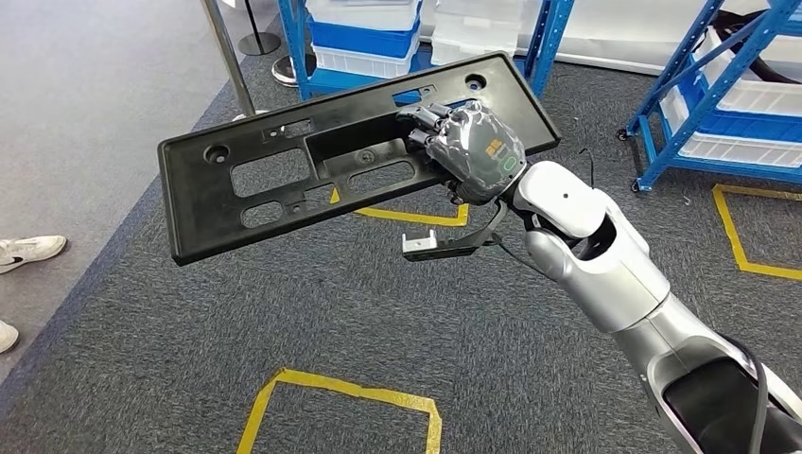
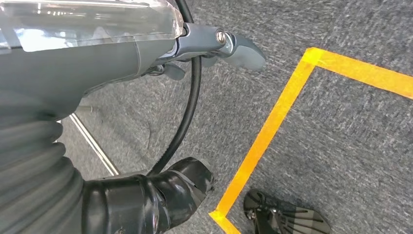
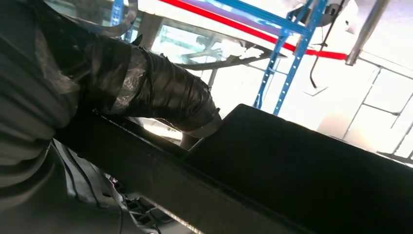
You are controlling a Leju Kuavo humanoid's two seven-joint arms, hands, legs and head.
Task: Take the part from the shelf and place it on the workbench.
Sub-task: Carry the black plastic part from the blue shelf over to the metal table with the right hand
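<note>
**Part gripped in the right hand, carried above the carpet**

Gripping the black part with the right hand, fingers hooking into a cut-out near the plate's right half. Holding the long flat plate tilted in mid-air over the grey carpet, well clear of the blue shelving with its white and blue bins behind. Showing, from the head view, the whole plate with its cut-outs and yellow floor tape below; two white shoes of a person standing at the left edge. Seeing, from the right wrist view, the dark underside of the part close up beneath the taped thumb, with blue shelf uprights beyond. Hanging over carpet and yellow tape in the left wrist view: the left hand, grey fingertip extended, holding nothing that can be seen; it is open
</note>
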